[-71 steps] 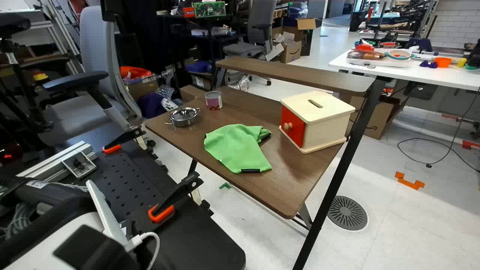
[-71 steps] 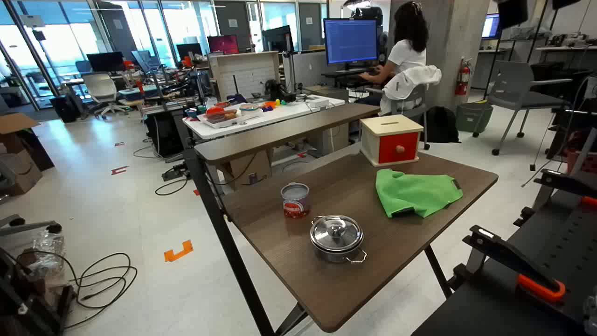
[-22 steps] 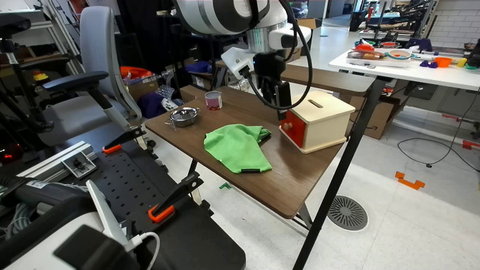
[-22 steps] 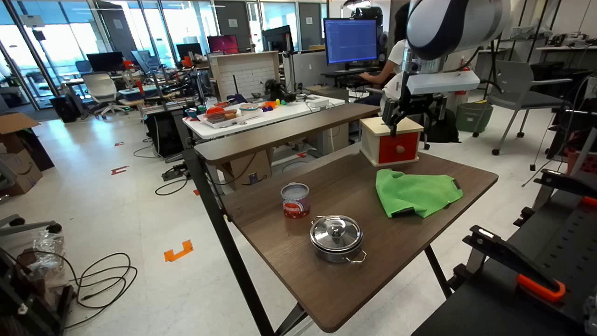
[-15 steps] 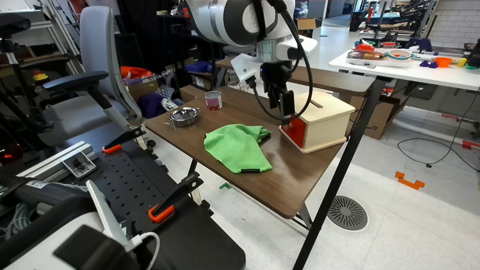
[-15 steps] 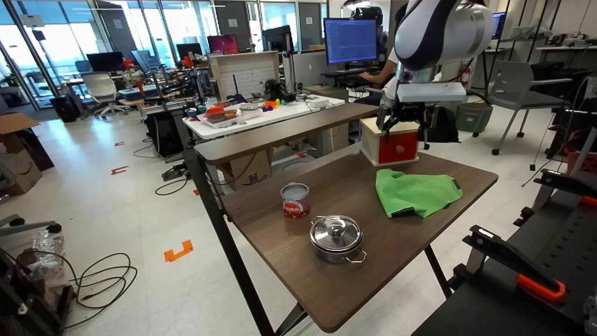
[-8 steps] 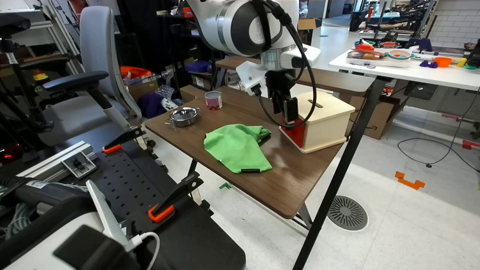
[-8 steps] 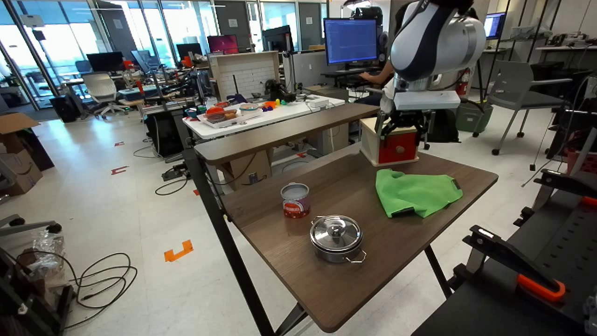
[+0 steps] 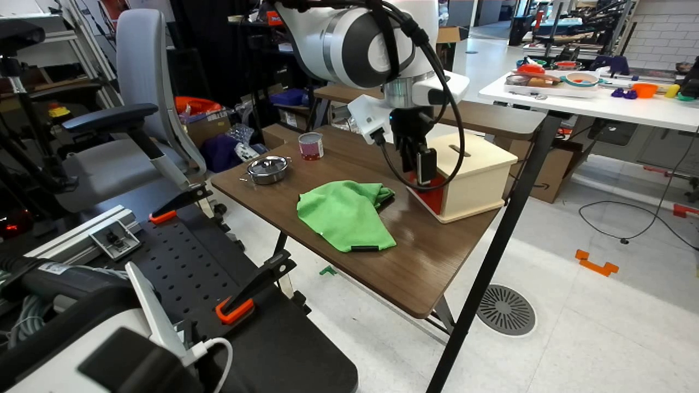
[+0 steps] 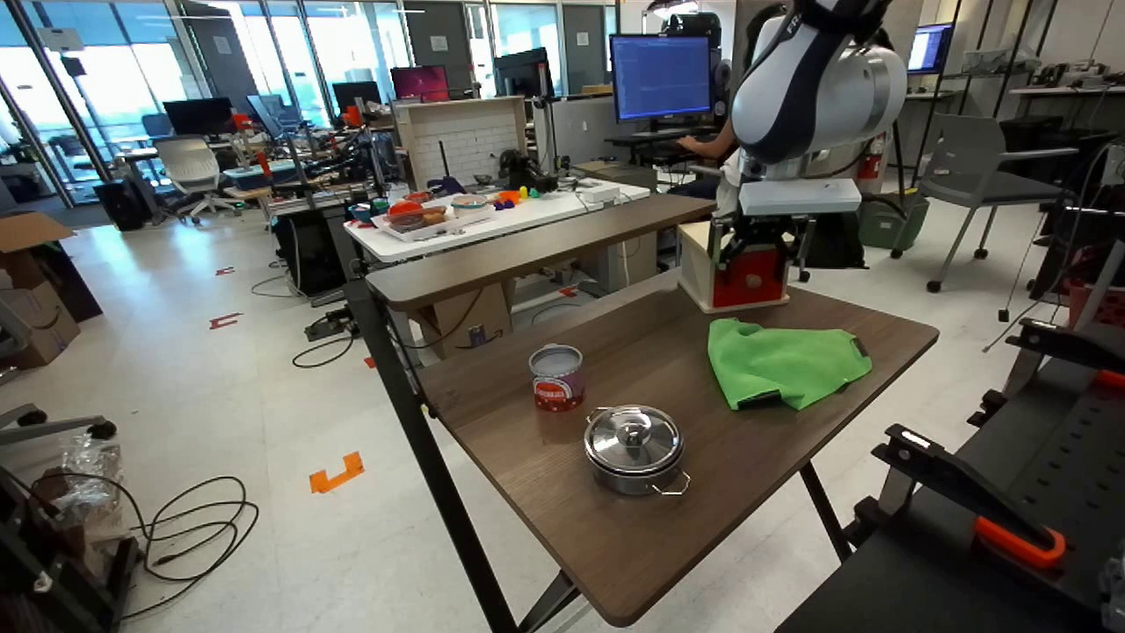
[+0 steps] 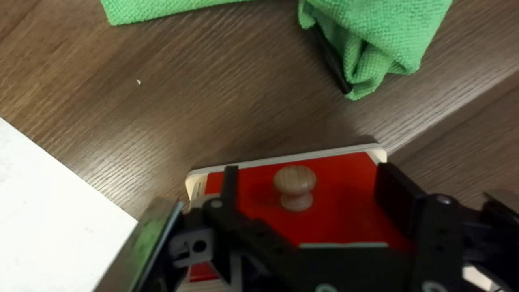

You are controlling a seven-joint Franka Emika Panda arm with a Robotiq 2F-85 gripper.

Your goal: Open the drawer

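The tool (image 11: 308, 174) hung pointing down before the wooden box (image 9: 474, 191), its black fingers (image 11: 230, 182) spread well apart and gripping nothing. In the wrist view the knob (image 11: 294, 180) showed between them, nearer the finger at the left of the picture; whether either finger touched the red face could not be told.

Left to right along the desk (image 9: 426, 262), in an exterior view, a shiny lidded metal pot (image 9: 267, 171) came first. Near it, but apart, stood a can (image 9: 311, 146), upright, coloured purple and red. Next lay a green cloth (image 9: 349, 215), rumpled, with dark strips at its edges, near the box without touching it.

Toward the right end stood the box, pale tan, with a narrow slot (image 9: 454, 148) in its flat top. The drawer (image 11: 342, 198) sat in the front of this box, on the side toward the cloth, and looked closed: the wrist view showed a pale strip of the base running along beyond its face. That face was a plain, strong red, darker toward the right of the wrist view. The knob was of natural wood, with a broad rounded head marked by fine grain, a narrow neck and a wider foot of reddish tint. In an exterior view the tool hid much of the face, mainly the lower part showing.
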